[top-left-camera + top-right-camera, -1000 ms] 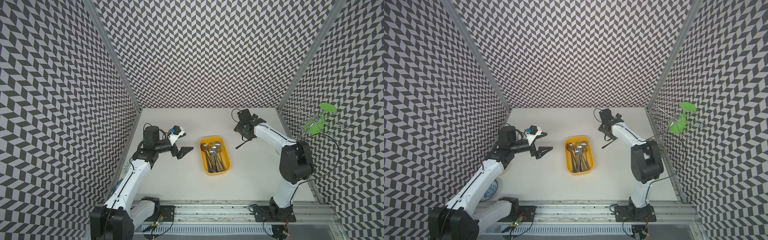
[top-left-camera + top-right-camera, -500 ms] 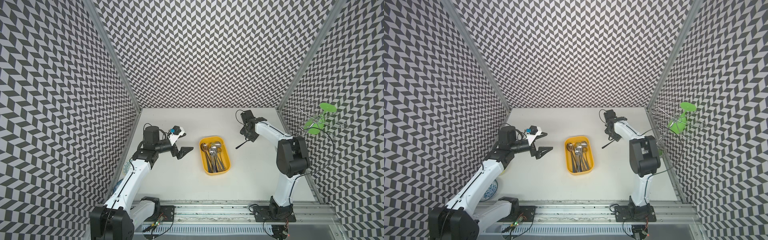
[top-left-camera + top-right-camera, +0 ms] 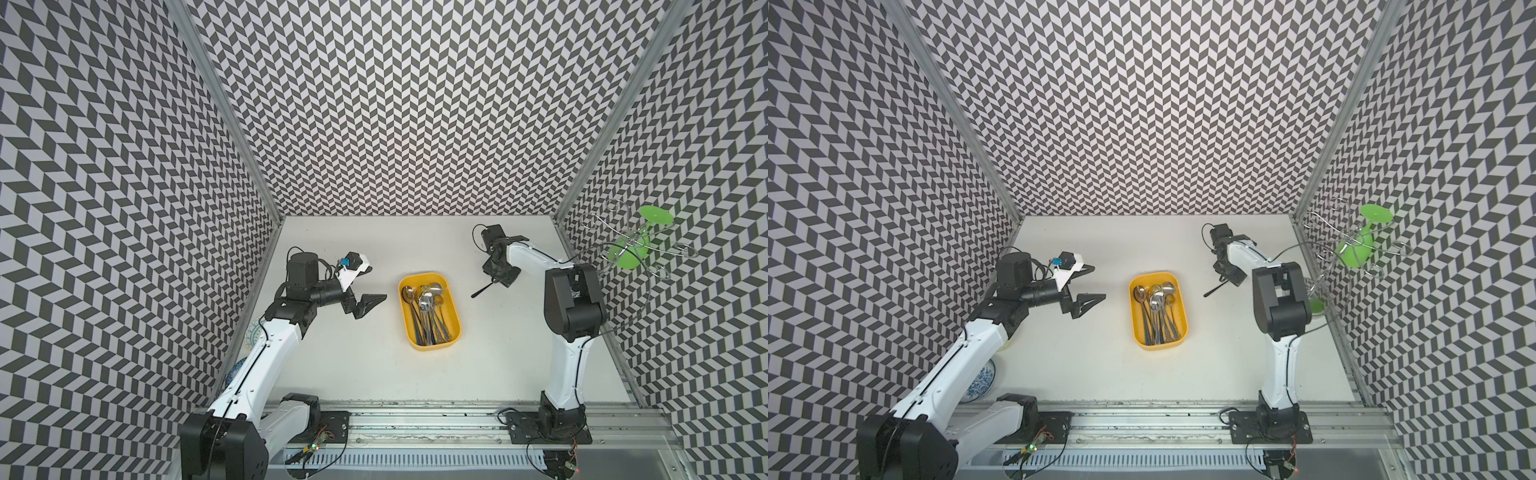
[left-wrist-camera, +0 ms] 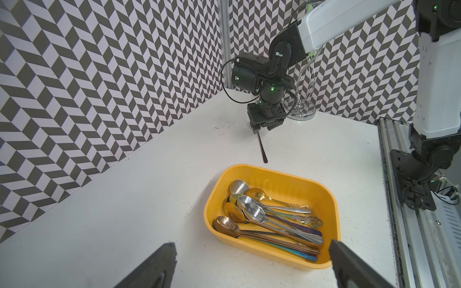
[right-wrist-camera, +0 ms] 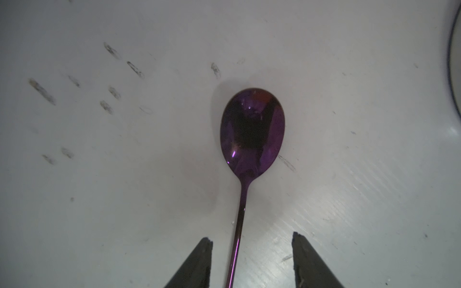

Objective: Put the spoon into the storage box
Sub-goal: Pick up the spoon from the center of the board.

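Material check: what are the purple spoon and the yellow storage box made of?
The purple spoon looks like metal with a glossy purple coating: its bowl gives mirror-like reflections. The storage box is probably moulded plastic, opaque yellow, low sheen: rounded corners, thin uniform wall, soft highlights.

Scuffed white table (image 3: 511, 353); yellow storage box (image 3: 434, 347) resting near frame centre; purple spoon (image 3: 481, 291) lying flat just upper right of it; patterned bowl (image 3: 980, 378) at lower left edge.
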Robot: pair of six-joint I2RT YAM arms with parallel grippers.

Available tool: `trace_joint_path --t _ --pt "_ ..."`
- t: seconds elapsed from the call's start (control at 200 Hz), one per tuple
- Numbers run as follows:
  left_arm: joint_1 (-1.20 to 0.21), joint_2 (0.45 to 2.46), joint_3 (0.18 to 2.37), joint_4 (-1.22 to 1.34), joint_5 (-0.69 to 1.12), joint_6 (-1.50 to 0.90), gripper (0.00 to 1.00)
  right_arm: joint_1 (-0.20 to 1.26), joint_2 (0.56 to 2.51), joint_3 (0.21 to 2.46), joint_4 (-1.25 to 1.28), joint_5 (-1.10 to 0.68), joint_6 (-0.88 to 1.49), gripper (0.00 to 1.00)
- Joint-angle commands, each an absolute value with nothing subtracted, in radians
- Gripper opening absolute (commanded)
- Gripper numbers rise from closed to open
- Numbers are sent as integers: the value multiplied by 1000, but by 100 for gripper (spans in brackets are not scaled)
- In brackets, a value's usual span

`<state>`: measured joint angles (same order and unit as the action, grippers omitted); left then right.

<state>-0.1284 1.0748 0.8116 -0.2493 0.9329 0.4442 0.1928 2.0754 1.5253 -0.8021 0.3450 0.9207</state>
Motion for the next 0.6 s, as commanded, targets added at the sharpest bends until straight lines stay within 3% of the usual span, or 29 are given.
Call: trace_joint_path --t 0.0,0.32,0.446,0.591 --pt "-126 1057 821 -260 943 453 99 181 2105 1537 -782 350 927 50" --pt "-126 1048 800 -238 951 446 100 175 2172 1518 -745 348 902 31" --pt "-124 1053 821 -264 941 453 100 172 2175 1502 -742 348 906 29" --pt "-123 1050 805 -250 944 452 100 172 2171 1500 -713 307 854 15"
